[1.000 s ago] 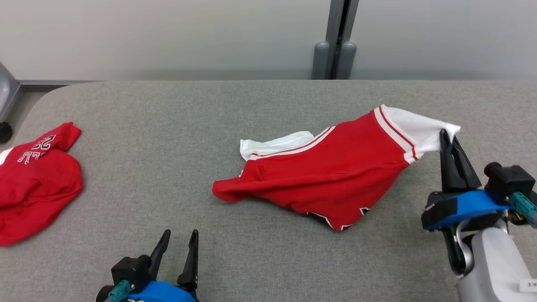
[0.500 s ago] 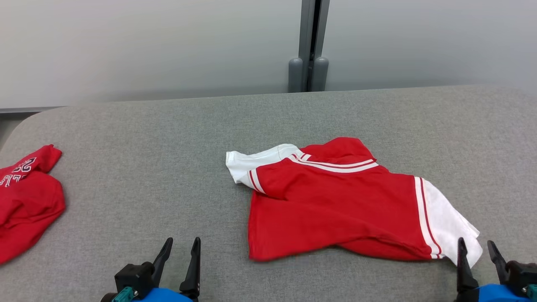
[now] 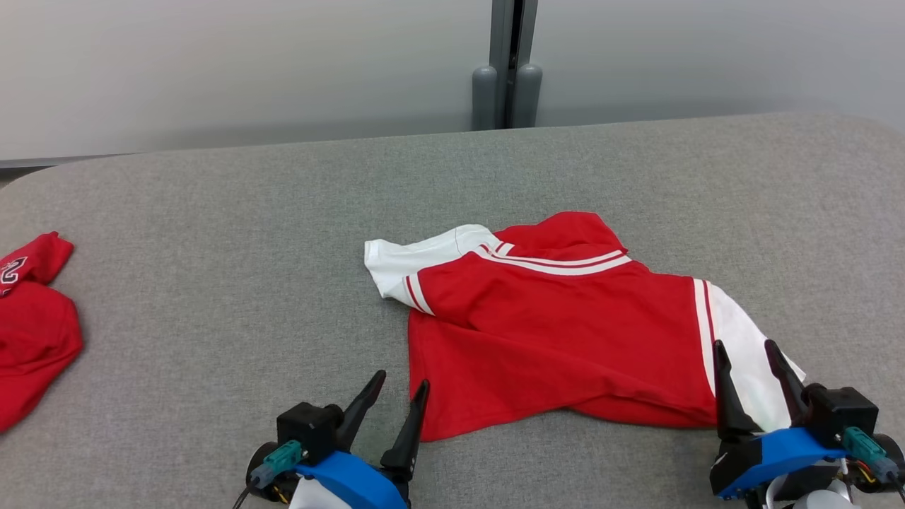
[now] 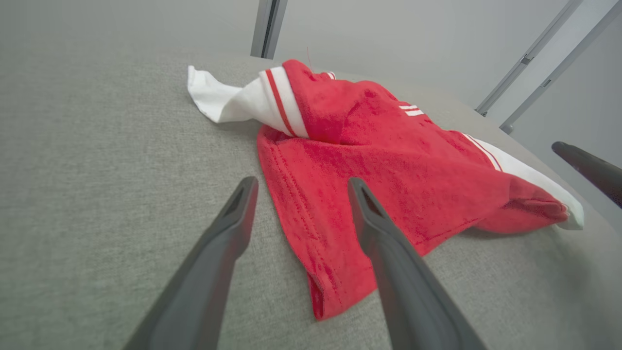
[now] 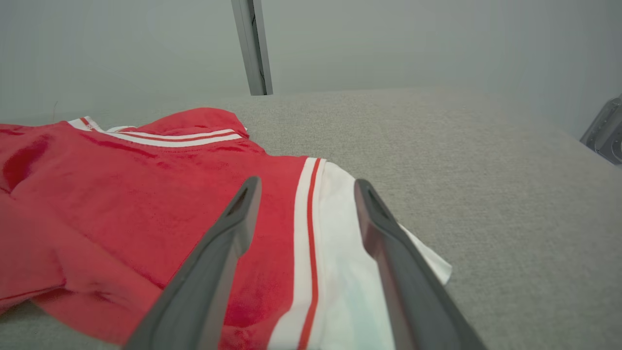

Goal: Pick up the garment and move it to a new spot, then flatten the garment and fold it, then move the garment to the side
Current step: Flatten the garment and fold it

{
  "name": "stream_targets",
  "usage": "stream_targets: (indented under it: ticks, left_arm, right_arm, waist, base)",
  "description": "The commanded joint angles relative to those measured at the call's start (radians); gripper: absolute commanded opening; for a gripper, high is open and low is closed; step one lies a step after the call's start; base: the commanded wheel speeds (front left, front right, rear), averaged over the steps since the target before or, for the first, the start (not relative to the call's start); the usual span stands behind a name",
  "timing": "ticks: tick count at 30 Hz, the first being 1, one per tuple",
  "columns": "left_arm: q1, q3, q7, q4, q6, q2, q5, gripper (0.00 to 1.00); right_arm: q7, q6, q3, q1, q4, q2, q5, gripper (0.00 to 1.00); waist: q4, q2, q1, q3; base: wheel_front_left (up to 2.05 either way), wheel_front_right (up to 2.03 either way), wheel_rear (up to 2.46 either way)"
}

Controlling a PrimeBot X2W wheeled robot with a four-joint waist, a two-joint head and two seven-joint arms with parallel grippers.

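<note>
left tool (image 3: 403,378), right tool (image 3: 744,344): long dark tapered fingers (image 3: 725,396), blue housings (image 3: 785,445), black blocks (image 3: 840,417), teal connectors (image 3: 281,458)

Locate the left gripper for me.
Head view, lower left of centre: the left gripper is open beside the red garment, at its near left hem corner.

Red-white garment (image 3: 565,325) on grey table (image 3: 212,212)
</note>
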Motion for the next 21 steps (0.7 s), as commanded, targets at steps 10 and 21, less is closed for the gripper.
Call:
stream_targets:
  ticks: [10,21]
  left_arm:
    - [-0.067,-0.282,0.010,0.148,-0.001,0.044,-0.239,1.00]
    - [-0.135,-0.215,0.000,0.158,0.001,0.129,-0.332,0.00]
  right_arm:
    - [-0.004,0.000,0.027,-0.042,-0.025,-0.002,-0.003,1.00]
    - [-0.004,0.000,0.008,-0.027,-0.026,-0.001,0.003,1.00]
  waist:
    - [-0.033,0.0000,0.0000,0.044]
    - [-0.016,0.0000,0.0000,0.033]
  base:
    - [0.00,0.00,0.00]
    - [0.00,0.00,0.00]
